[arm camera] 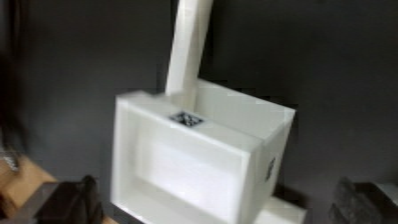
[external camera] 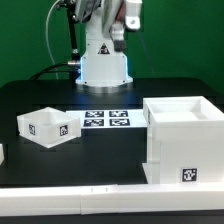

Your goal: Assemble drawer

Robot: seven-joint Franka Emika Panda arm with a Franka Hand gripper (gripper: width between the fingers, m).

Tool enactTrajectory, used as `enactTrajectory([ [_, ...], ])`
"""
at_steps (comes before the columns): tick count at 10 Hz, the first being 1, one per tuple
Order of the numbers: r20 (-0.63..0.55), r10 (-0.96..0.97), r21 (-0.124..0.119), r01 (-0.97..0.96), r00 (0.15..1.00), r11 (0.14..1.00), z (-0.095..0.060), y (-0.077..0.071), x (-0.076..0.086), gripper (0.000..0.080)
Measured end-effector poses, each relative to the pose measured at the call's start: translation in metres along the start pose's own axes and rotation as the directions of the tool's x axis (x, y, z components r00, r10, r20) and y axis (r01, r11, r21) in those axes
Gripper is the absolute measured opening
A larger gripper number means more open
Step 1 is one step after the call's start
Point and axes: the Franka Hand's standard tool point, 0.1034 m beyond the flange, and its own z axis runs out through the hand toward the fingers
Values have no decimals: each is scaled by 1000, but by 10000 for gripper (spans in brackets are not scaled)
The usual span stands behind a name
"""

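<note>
In the exterior view, the large white plastic cube-shaped housing (external camera: 185, 140) with its open top is sitting on the black table (external camera: 110, 160). It is at about four o'clock from the flat white marker board (external camera: 107, 120), near the board but apart from it. A square black-and-white tag is showing low on its near face.

The small shallow white plastic tray (external camera: 48, 126) is resting at about nine o'clock from the marker board, well apart from the housing, with tags on its two near walls. Another white piece (external camera: 2, 153) is peeking in at eight o'clock, too cropped to identify.

The white robot base (external camera: 102, 60) is standing at twelve o'clock, beyond the board, and the two-finger gripper (external camera: 130, 15) is hanging high above the table, touching nothing.

In the wrist view, the gripper (arm camera: 222, 192) is looking down into a white open-topped box that appears to be the housing (arm camera: 187, 160). A long white strip (arm camera: 189, 45) is running away from one of its corners. The dark, blurred fingers (arm camera: 75, 198) are standing wide apart, released and grasping nothing.
</note>
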Motion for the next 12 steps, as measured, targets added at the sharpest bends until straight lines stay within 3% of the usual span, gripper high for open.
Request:
enactTrajectory([
  [1, 28, 165, 5, -165, 986, 986, -17, 2, -4, 649],
  [2, 26, 247, -16, -246, 969, 969, -31, 2, 3, 649],
  [3, -22, 249, -66, -250, 968, 966, -33, 3, 10, 649],
  [4, -18, 348, -43, -348, 937, 936, -28, -3, 7, 649],
  [7, -17, 363, -34, -364, 931, 931, -25, -5, 8, 649],
  [11, 51, 454, 92, -457, 890, 885, 14, -31, -1, 649],
  [12, 58, 454, 104, -458, 889, 883, 19, -32, -2, 649],
])
